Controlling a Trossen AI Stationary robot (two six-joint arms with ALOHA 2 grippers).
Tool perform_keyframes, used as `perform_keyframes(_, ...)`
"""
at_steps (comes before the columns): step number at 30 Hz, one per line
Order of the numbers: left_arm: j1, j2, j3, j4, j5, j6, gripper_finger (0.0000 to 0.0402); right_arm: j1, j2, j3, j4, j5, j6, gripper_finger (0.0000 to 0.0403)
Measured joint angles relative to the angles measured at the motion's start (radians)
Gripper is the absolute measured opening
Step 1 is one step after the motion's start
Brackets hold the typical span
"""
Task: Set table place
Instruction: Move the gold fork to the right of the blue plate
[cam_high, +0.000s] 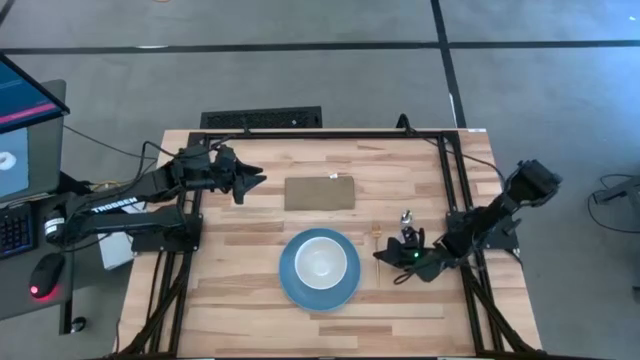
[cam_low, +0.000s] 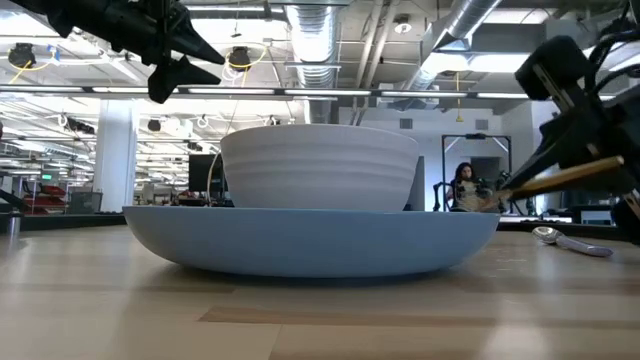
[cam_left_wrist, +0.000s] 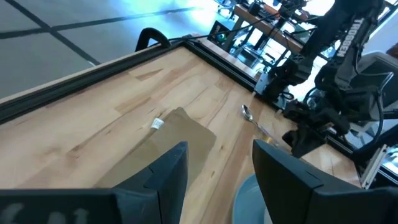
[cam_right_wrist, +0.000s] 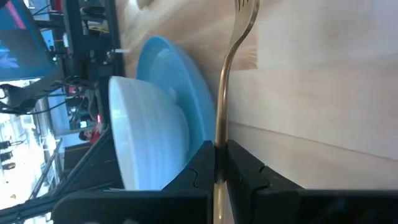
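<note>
A round blue plate lies on the table near its near edge, and a white bowl sits in it; both fill the low view, plate and bowl. My right gripper, just right of the plate, is shut on the thin gold fork. The spoon lies flat on the table beyond that gripper and shows in the low view too. My left gripper hangs open above the table's far left part, left of the brown rectangle, touching nothing. My right gripper pinches the fork's handle between its two fingers. The fork lies across the finger tips, tines toward the table's far side. It is lifted clear of the table and tilted, tine end lower, beside the plate's right rim.
A flat brown rectangle lies beyond the plate, also seen past my left fingers. Black frame rails run along the table's right side and far edge. Bare wood lies left of the plate. A person sits far off in the room.
</note>
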Motion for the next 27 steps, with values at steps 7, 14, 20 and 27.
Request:
perform_keyframes(7,0.0,0.0,0.0,0.0,-0.001,-0.003,0.0169,-0.002,0.111,0.003,0.108,-0.024,-0.012,0.0039)
perform_keyframes(14,0.0,0.0,0.0,0.0,-0.001,-0.026,0.0169,-0.026,0.097,0.004,0.08,-0.07,0.004,0.0039)
perform_keyframes(20,0.0,0.0,0.0,-0.001,-0.001,-0.026,0.0169,-0.071,0.095,0.006,0.054,-0.148,0.012,0.0039)
perform_keyframes(27,0.0,0.0,0.0,-0.004,-0.001,-0.029,0.0169,-0.088,0.095,0.014,0.025,-0.199,0.013,0.0039)
